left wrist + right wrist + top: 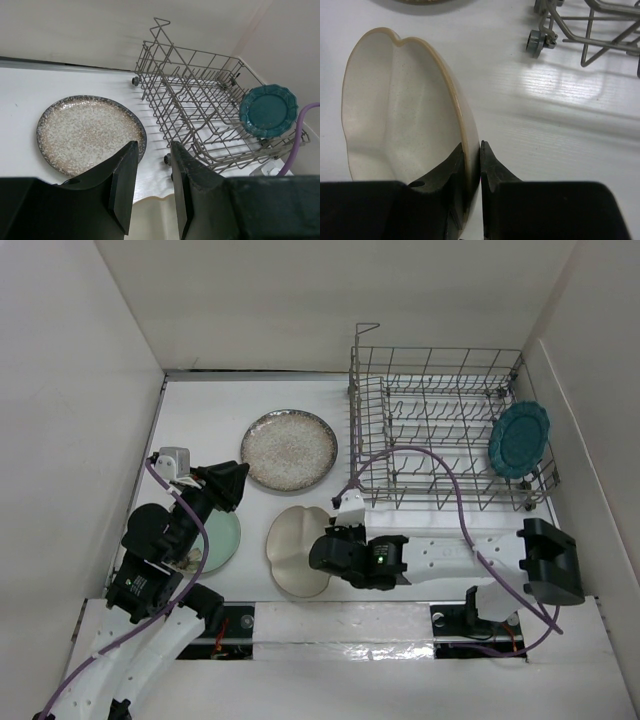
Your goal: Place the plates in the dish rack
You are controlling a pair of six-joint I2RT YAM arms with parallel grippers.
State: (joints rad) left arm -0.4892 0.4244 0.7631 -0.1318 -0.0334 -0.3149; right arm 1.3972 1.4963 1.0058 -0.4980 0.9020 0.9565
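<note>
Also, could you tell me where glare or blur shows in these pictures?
Right wrist: bright glare on the table beside the dish rack, cream plate sharp. Left wrist: left pincer slightly soft, rack crisp. Top external: glossy reflections along the near edge.

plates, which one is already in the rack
The dark teal scalloped plate, standing on edge at the rack's right end. The speckled plate, mint plate and cream plate are outside it.

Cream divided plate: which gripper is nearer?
Right. The right gripper is shut on the rim of the cream divided plate; the left gripper is open, off to the plate's left, not touching it.
</note>
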